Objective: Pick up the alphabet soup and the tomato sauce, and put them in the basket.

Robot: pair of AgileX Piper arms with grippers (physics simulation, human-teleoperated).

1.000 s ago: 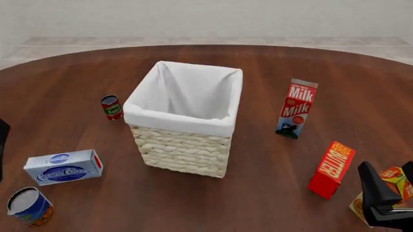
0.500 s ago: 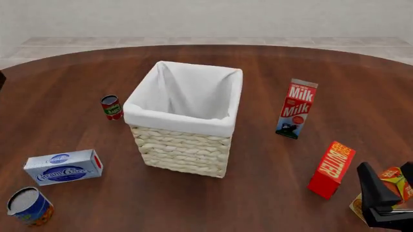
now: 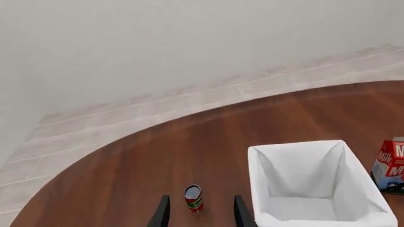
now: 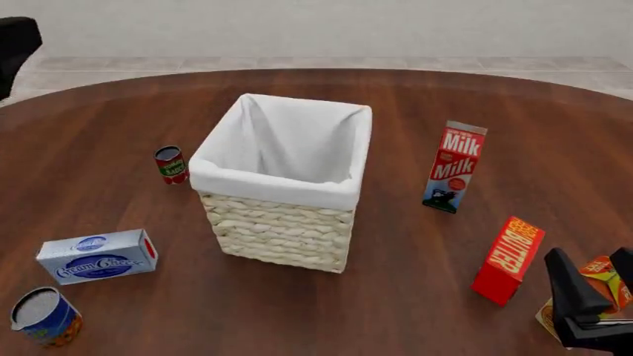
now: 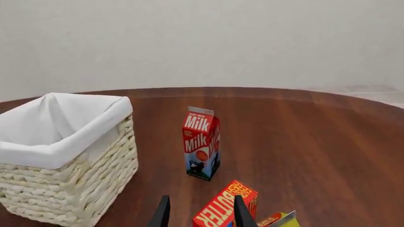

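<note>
Soup first, nearest of all: the alphabet soup [image 4: 44, 317] stands upright at the near left edge of the table [image 4: 118, 111], silver top showing, nothing touching it. Just beyond it lies a cream cheese box [image 4: 97, 256] flat on the wood. Over on the near right, the right gripper [image 4: 594, 302] hangs low at the table's edge with its dark fingers spread apart and nothing between them; a yellow and orange carton [image 4: 605, 280] sits partly behind it, too hidden to read. Beside that lies a red butter box [image 4: 508, 259], flat on the table, which the right wrist view catches between the finger tips [image 5: 224, 207].

The basket [image 4: 284, 190] takes the middle of the table, white liner folded over its rim, and its inside looks bare as far as I can see from here. A milk carton [image 4: 455, 167] stands upright to its right, well apart from it. To the basket's left, close by but not touching, the tomato sauce [image 4: 171, 164] stands upright.

The left gripper [image 3: 197, 215] is up high; its fingers are spread with nothing held, and the red can [image 3: 193, 197] shows far below between them. In the front view only a dark part of the left arm [image 4: 15, 44] shows, at the far left corner.
</note>
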